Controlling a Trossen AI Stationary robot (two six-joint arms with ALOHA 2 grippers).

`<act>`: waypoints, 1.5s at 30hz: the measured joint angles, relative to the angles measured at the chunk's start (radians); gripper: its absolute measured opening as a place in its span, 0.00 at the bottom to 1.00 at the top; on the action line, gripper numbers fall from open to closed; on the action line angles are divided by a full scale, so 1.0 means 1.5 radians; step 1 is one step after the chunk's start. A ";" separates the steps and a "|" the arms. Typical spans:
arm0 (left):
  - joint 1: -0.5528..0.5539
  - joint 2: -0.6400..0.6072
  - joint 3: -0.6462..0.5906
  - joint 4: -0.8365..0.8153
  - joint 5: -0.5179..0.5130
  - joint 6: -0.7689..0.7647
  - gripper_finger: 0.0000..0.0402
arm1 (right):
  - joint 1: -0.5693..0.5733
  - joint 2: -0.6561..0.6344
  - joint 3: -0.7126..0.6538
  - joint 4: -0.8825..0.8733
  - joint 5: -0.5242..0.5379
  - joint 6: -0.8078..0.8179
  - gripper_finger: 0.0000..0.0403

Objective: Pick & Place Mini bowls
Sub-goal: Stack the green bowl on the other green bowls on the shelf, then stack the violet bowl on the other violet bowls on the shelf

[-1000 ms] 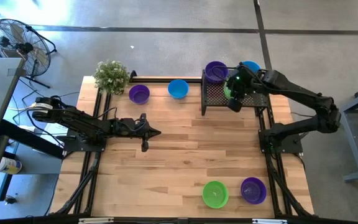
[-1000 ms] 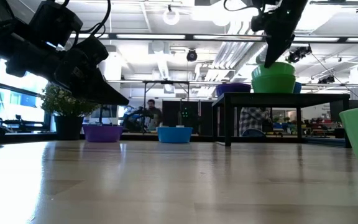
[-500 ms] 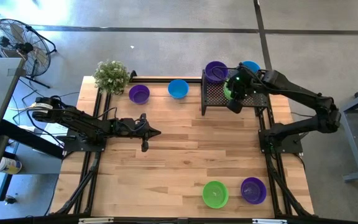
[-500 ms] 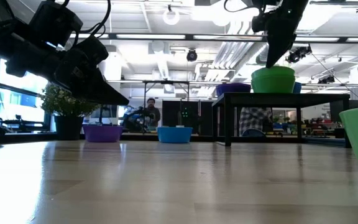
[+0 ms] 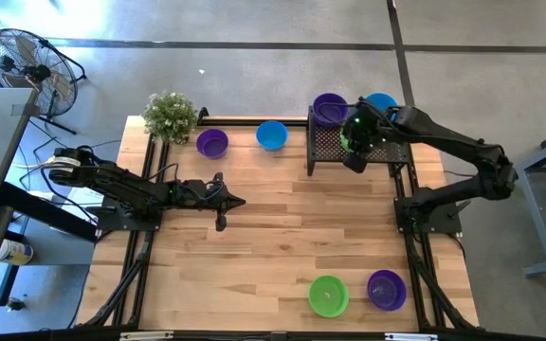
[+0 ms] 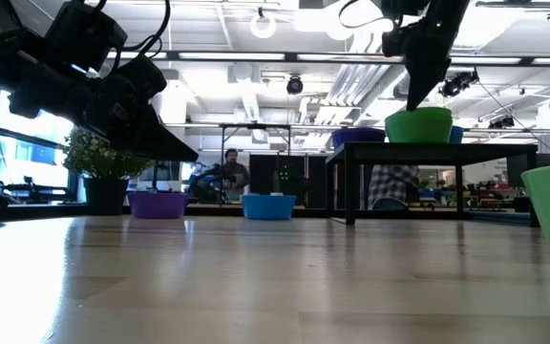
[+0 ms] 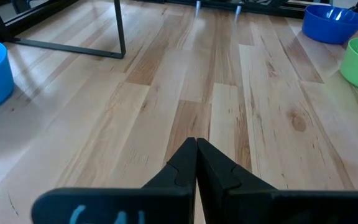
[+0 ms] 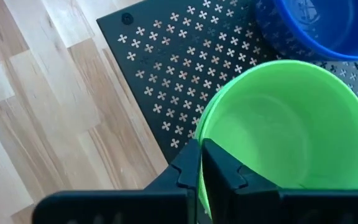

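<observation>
Lowered slightly, your right end effector (image 8: 200, 163) pinches the green bowl's (image 8: 284, 130) rim on the black tray (image 5: 328, 144), upper right of centre; left end effector (image 7: 196, 163) closed, empty, over the counter (image 5: 282, 237)

A light wooden tabletop (image 5: 282, 237) of joined planks is seen from above. A leafy potted plant (image 5: 170, 116) is placed at its far left corner. A black perforated tray (image 5: 328, 147) on thin legs is set along the far edge, right of centre. On the grey floor beyond the left corner, a round fan (image 5: 22, 59) is stood. A seated person (image 6: 233, 172) is visible in the room behind.
</observation>
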 joint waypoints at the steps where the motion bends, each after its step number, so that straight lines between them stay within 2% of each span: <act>1: 0.000 0.000 0.000 0.000 0.000 0.000 0.00 | 0.001 0.002 0.000 0.004 0.000 0.000 0.03; 6: 0.000 0.000 0.000 -0.002 0.000 0.000 0.00 | 0.001 0.003 0.000 0.012 0.000 -0.005 0.09; 12: 0.000 0.000 0.000 -0.004 0.000 0.003 0.00 | 0.004 0.003 0.000 0.014 0.000 -0.002 0.21; 15: 0.000 0.000 0.000 -0.005 0.000 0.009 0.00 | 0.024 -0.008 0.000 0.010 0.029 -0.007 0.25; 18: 0.000 0.000 0.000 -0.004 0.000 0.008 0.00 | 0.057 -0.033 0.000 0.010 0.072 -0.011 0.25; 21: 0.000 0.000 0.000 -0.004 0.000 0.008 0.00 | 0.099 -0.059 0.000 0.011 0.070 0.002 0.21; 25: 0.000 0.000 0.000 -0.004 0.000 0.008 0.00 | 0.177 -0.089 0.000 0.027 0.059 0.040 0.10; 28: 0.000 0.000 0.000 -0.004 0.000 0.008 0.00 | 0.253 -0.105 -0.020 0.085 0.062 0.055 0.02; 32: 0.000 0.000 0.000 -0.002 0.000 0.016 0.00 | 0.353 -0.121 -0.097 0.201 0.028 0.066 0.03; 37: 0.000 0.000 0.000 -0.001 0.000 0.028 0.00 | 0.478 -0.126 -0.210 0.298 0.041 0.114 0.01; 45: 0.000 0.001 0.000 -0.005 0.009 0.028 0.00 | 0.698 -0.123 -0.284 0.221 0.129 0.372 0.02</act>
